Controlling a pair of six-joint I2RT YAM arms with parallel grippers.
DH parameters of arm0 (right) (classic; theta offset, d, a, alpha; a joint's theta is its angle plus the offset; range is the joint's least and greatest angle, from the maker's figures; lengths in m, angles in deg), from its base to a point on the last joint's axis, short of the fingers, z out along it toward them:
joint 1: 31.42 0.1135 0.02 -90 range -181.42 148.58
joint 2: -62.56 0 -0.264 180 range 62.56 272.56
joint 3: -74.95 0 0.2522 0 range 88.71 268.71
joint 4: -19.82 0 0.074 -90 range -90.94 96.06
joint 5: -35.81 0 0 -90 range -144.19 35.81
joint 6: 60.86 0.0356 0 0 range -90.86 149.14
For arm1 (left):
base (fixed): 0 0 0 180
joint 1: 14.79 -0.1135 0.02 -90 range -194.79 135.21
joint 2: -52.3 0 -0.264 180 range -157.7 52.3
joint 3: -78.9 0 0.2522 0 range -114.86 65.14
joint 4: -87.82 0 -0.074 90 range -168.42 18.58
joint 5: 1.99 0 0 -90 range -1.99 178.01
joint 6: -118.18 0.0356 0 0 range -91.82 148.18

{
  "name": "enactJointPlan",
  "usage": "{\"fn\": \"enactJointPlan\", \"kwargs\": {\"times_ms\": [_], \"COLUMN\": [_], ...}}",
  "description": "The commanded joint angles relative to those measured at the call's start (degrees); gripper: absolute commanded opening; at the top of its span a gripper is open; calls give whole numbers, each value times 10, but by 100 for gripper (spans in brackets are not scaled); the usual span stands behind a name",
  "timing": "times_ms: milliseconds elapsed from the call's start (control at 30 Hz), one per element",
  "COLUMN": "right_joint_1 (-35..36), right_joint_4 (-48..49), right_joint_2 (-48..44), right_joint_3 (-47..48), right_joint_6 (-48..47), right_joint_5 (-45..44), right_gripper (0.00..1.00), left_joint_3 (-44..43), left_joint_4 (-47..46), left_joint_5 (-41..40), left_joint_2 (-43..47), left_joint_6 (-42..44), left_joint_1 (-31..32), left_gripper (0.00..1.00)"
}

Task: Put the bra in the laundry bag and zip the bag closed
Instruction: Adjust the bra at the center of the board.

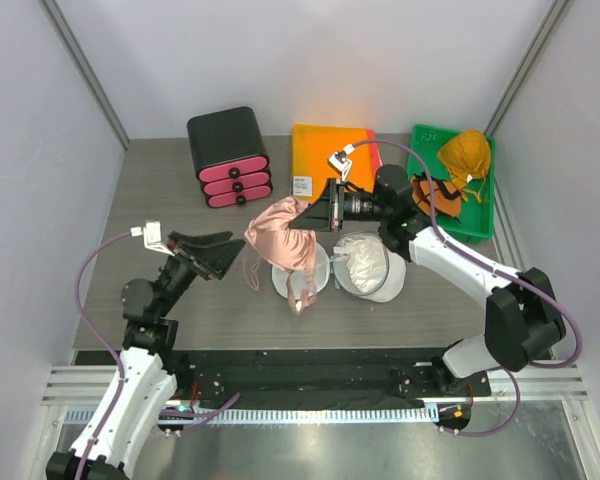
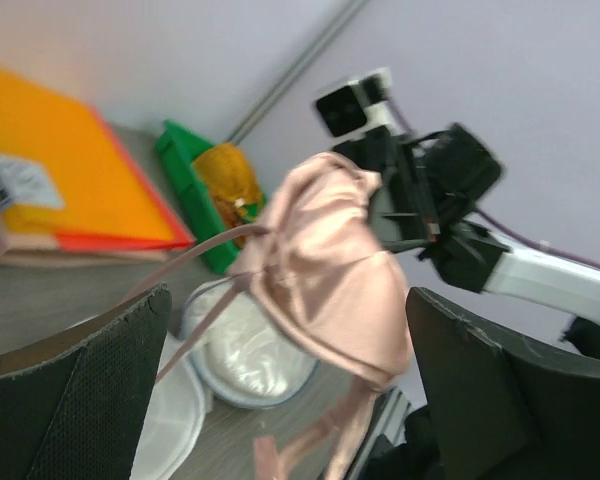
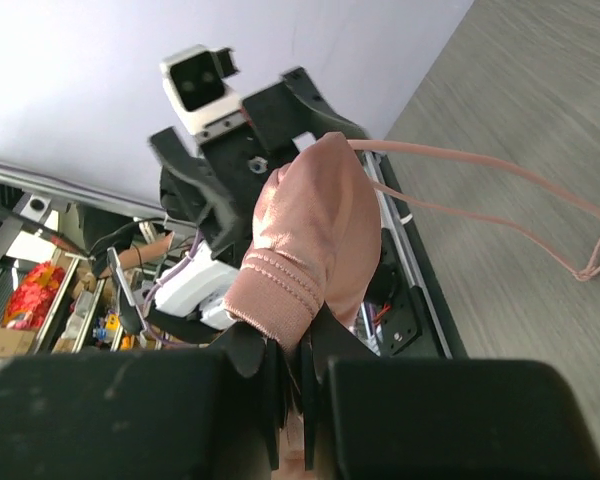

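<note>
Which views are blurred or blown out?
Top external: sharp, but the orange folder glows oversaturated. Left wrist: soft overall, with the bra and right arm smeared. Right wrist: bra sharp, its own fingers dark and out of focus.

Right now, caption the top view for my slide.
Right gripper holds the pink bra over the open laundry bag; left gripper stands open beside it.

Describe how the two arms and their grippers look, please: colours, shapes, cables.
The left arm and the right arm have white links and black joints. A purple cable loops along each. The left gripper and the right gripper are black, with broad flat fingers; a small white camera sits on each wrist.
</note>
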Motion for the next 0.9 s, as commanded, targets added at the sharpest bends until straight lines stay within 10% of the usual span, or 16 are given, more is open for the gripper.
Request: {"fn": "enactJointPlan", "kwargs": {"times_ms": [0, 867], "right_joint_1": [-3, 49], "right_joint_4": [-42, -87], "right_joint_2": [-58, -143], "right_joint_3": [40, 147], "right_joint_6": [-9, 81], "right_joint_5": [39, 48], "right_gripper": [1, 1], "left_joint_3": [-41, -140], "left_joint_4": [-94, -241], "left_joint_5": [95, 203], "left_joint_2": [46, -137], "left_joint_6": [-18, 17], "left_joint_1": [2, 201], "left_gripper": [100, 100]}}
